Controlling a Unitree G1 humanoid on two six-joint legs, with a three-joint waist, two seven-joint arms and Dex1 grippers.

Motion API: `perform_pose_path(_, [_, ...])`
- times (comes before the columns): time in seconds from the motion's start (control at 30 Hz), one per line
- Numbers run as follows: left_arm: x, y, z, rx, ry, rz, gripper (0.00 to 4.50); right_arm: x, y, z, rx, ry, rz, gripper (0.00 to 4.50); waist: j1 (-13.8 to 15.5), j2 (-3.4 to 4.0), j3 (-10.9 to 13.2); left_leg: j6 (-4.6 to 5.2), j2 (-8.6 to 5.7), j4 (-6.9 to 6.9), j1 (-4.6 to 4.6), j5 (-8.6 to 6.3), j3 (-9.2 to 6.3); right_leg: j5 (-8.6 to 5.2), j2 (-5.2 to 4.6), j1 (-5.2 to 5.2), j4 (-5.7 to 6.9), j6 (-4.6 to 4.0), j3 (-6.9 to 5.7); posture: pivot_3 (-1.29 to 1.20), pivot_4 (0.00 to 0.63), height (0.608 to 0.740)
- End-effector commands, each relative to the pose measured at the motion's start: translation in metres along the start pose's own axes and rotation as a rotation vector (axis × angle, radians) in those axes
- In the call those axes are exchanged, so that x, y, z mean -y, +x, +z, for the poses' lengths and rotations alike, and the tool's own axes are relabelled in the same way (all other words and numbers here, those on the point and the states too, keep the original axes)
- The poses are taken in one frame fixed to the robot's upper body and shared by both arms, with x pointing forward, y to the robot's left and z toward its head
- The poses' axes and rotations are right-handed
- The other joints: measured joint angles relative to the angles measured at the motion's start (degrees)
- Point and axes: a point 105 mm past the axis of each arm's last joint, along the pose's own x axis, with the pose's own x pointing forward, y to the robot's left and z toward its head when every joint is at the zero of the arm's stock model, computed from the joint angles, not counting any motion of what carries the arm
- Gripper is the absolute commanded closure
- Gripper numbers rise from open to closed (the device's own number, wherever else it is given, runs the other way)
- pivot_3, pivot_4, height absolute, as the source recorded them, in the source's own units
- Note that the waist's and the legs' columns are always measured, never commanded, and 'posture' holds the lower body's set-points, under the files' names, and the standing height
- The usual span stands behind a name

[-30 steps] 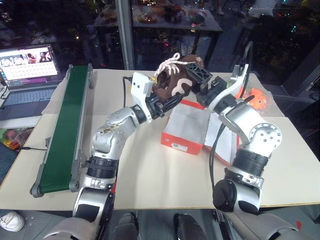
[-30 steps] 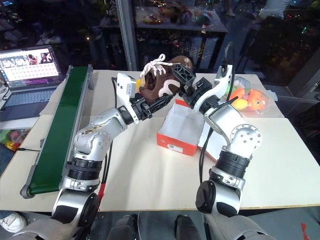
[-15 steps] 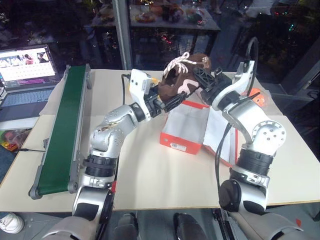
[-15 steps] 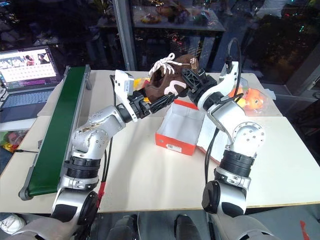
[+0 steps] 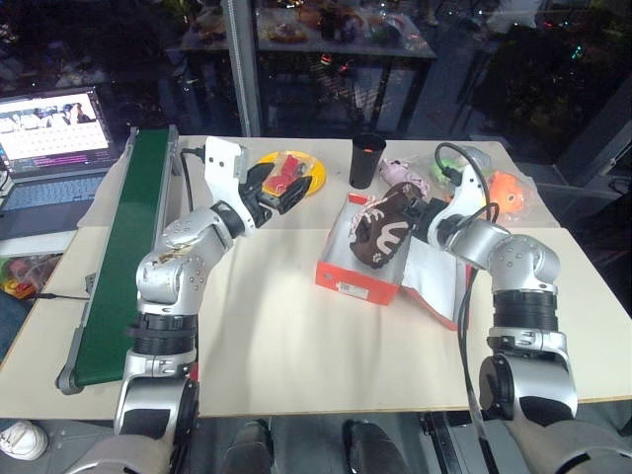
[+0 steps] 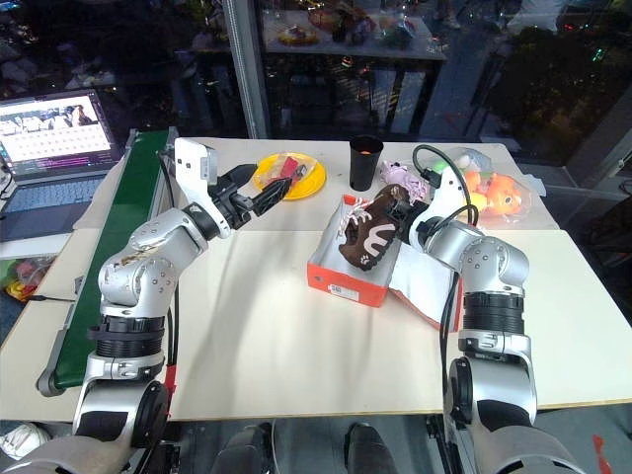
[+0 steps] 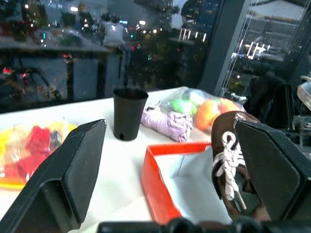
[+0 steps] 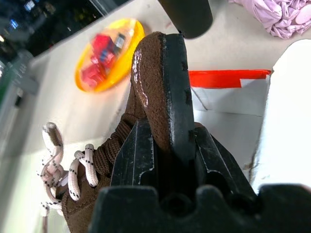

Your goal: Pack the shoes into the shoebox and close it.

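— So, where was the shoe (image 5: 385,229) just then?

— Over the shoebox (image 5: 360,279), tilted, its side with the white curved markings turned up and its white laces hanging toward the far rim. My right pincer (image 5: 423,217) was clamped tight on its toe, one black finger on each side.

— And the box itself?

— Open on the table (image 5: 286,336), white inside, its label end facing me and the lid lying flat on my right side. I could make out only that one shoe.

— Your other pincer?

— My left pincer (image 5: 281,193) hung well apart from the box, off to its left, fingers spread wide with nothing between them. It pointed over the yellow plate (image 5: 308,178) with the red pieces on it.

— Anything else nearby?

— A black cup (image 5: 366,160) stood just beyond the box, a pink plush toy (image 5: 405,173) beside it, and a bag of coloured toys (image 5: 499,190) further right. A green conveyor belt (image 5: 123,262) ran along the left edge, with a laptop (image 5: 54,133) past it.
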Motion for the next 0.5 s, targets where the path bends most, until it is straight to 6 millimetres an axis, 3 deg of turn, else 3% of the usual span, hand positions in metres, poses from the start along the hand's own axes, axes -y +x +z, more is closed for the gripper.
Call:
perform_pose_path(0.03, [0.012,0.001,0.013,0.045,0.039,-0.02,0.0,0.002,0.007,0.002,-0.03,-0.127,-0.035,4.14,0.0,0.0,0.0,0.0,0.0,0.02,0.0,0.0,0.0,0.01,0.0,0.0,0.01,0.0,0.0,0.0,0.15,0.736])
perform_pose_path(0.27, [0.017,-0.002,0.011,0.061,0.017,0.0,0.0,0.026,0.016,-0.02,-0.204,-0.267,-0.169,4.14,0.0,0.0,0.0,0.0,-0.01,0.03,0.0,0.0,0.0,0.01,0.0,0.0,0.02,0.01,0.0,0.0,0.15,0.736])
perform_pose_path(0.33, [0.02,-0.003,0.008,0.061,0.011,0.001,0.0,0.029,0.018,-0.024,-0.234,-0.244,-0.191,3.13,0.2,0.0,0.0,-0.01,-0.01,0.02,0.0,0.0,0.0,0.01,0.0,0.0,0.01,0.01,0.0,0.0,0.15,0.736])
perform_pose_path(0.4, [0.021,-0.004,0.006,0.062,0.003,0.005,0.0,0.026,0.02,-0.022,-0.234,-0.256,-0.183,2.64,0.4,0.0,0.0,-0.01,-0.01,0.03,0.0,0.0,0.0,0.01,-0.01,0.0,0.02,0.01,0.0,0.0,0.15,0.736])
perform_pose_path(0.5, [0.021,-0.006,0.004,0.057,0.003,0.014,0.0,0.016,0.024,-0.014,-0.204,-0.271,-0.166,1.51,0.4,0.0,0.0,-0.01,-0.02,0.03,0.0,0.0,0.0,0.01,-0.01,0.01,0.0,0.01,0.0,0.0,0.15,0.736])
